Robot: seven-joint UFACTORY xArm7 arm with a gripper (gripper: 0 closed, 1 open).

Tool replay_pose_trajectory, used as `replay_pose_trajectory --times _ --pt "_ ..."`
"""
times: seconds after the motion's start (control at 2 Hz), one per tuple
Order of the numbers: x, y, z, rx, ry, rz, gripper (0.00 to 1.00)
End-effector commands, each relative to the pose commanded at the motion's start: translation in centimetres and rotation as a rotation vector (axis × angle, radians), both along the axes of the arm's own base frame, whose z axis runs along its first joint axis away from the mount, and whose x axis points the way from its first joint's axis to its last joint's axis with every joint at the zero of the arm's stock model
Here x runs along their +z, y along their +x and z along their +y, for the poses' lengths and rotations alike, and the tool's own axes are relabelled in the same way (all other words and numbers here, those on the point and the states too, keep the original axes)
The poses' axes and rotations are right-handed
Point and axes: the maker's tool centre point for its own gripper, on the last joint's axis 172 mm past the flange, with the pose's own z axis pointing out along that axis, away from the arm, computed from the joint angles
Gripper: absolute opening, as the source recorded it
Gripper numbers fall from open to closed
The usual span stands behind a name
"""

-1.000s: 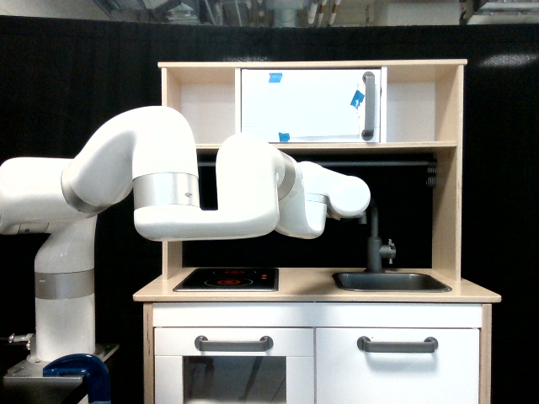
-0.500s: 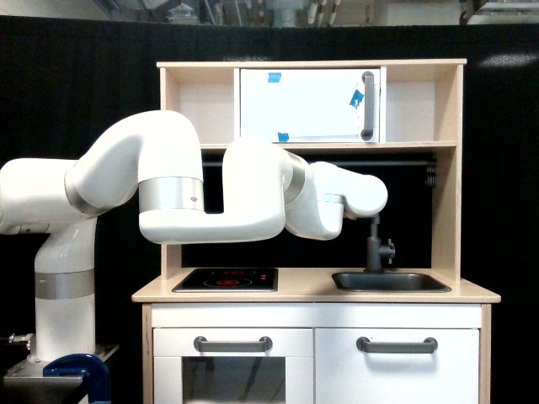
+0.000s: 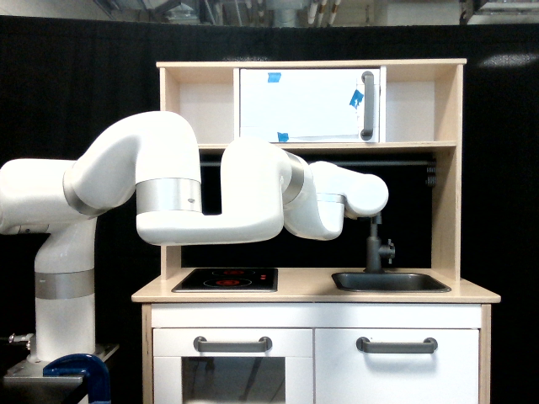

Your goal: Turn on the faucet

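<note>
Pale wood forms the toy kitchen (image 3: 448, 168) that fills the middle of the exterior view, its counter (image 3: 312, 290) carrying a black hob (image 3: 226, 279) toward the view's left and a dark grey sink (image 3: 390, 281) toward the view's right. The faucet (image 3: 376, 249), a dark grey upright pipe with a small knob sticking out on the view's right side, stands at the back edge of the sink, just behind its basin. The white arm (image 3: 210, 189) reaches in from the view's left, folded in a broad bend in front of the open space between the counter and the upper shelf, and its rounded wrist end (image 3: 358, 192) sits directly over the top of the faucet, hiding the hooked spout. The claw itself is out of sight behind that wrist, so one cannot tell whether its fingers are apart, together or gripping anything. Above, a white cabinet door (image 3: 307, 104) with a grey vertical handle and bits of blue tape closes the upper compartment, and a thin dark rail (image 3: 404, 163) runs beneath the shelf. Below the counter, two grey bar handles (image 3: 233, 343) sit on the white fronts.
</note>
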Motion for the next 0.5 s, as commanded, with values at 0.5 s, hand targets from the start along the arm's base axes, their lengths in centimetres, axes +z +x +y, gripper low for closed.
replay_pose_trajectory --times 0.5 --pt "-0.1 -4.4 -8.5 0.0 0.0 0.0 1.0"
